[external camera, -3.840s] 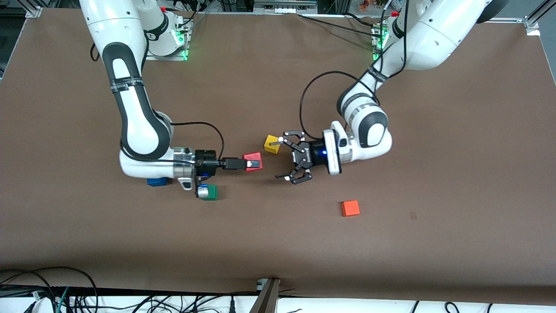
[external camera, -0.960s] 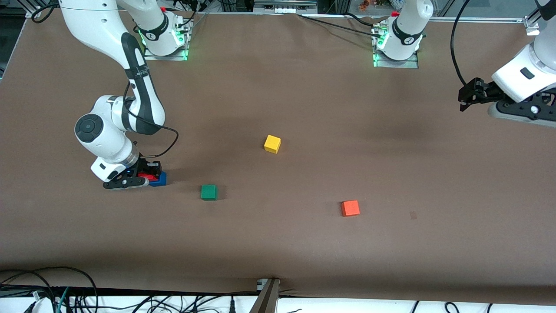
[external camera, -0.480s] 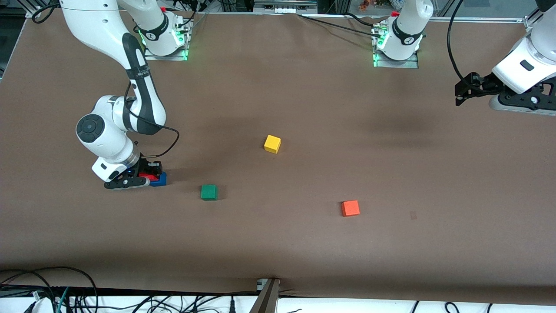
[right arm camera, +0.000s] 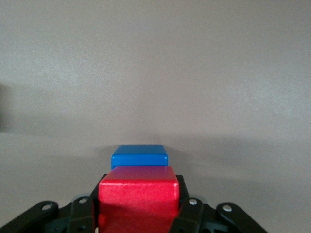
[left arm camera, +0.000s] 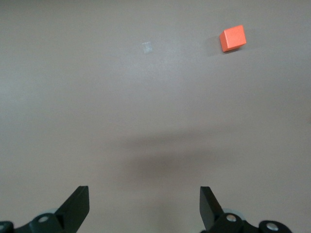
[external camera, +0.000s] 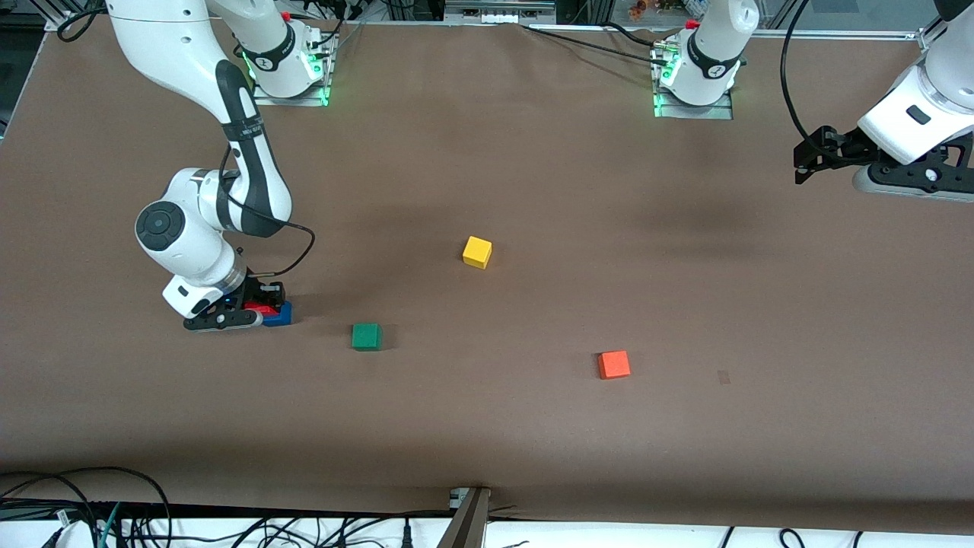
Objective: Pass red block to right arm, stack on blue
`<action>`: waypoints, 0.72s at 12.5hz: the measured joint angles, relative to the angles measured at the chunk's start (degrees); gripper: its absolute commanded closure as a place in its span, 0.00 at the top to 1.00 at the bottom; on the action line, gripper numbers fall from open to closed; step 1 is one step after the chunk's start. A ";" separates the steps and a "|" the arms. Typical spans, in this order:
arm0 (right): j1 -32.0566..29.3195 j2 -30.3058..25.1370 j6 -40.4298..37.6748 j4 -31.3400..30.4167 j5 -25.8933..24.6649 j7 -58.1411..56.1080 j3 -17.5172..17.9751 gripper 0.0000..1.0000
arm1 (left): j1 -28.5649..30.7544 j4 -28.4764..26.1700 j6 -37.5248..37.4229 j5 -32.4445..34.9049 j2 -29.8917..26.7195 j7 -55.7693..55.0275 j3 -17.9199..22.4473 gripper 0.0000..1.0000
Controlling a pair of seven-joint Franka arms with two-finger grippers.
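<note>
Your right gripper (external camera: 255, 307) is clamping the red block (right arm camera: 138, 196) directly over the blue cube (right arm camera: 139, 156), seemingly resting on it. Your left gripper (external camera: 808, 164) is waiting, jaws apart, over its own table end.

Front camera high, faces robots – whole table (external camera: 487, 426); wrist cameras close, each sharing table patch.

Five cubes: one red (external camera: 262, 309), one blue (external camera: 280, 315), one green (external camera: 366, 336), one yellow (external camera: 477, 252), one orange (external camera: 613, 364). Two arms.
</note>
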 measured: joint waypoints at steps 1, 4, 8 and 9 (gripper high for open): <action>0.00 0.00 0.01 0.00 0.01 0.01 0.00 0.00 | 0.00 0.00 -0.21 0.00 0.00 -0.02 0.00 1.00; 0.12 0.00 0.05 0.00 0.04 0.02 0.13 0.00 | 0.00 0.00 -0.36 0.00 0.00 -0.05 0.00 1.00; 0.17 0.00 0.08 0.00 0.76 0.07 0.19 0.00 | 0.00 0.00 -0.36 0.00 0.00 -0.06 0.00 1.00; 0.17 0.00 0.08 0.00 0.77 0.07 0.19 0.00 | 0.00 0.00 -0.36 0.00 0.00 -0.06 0.00 1.00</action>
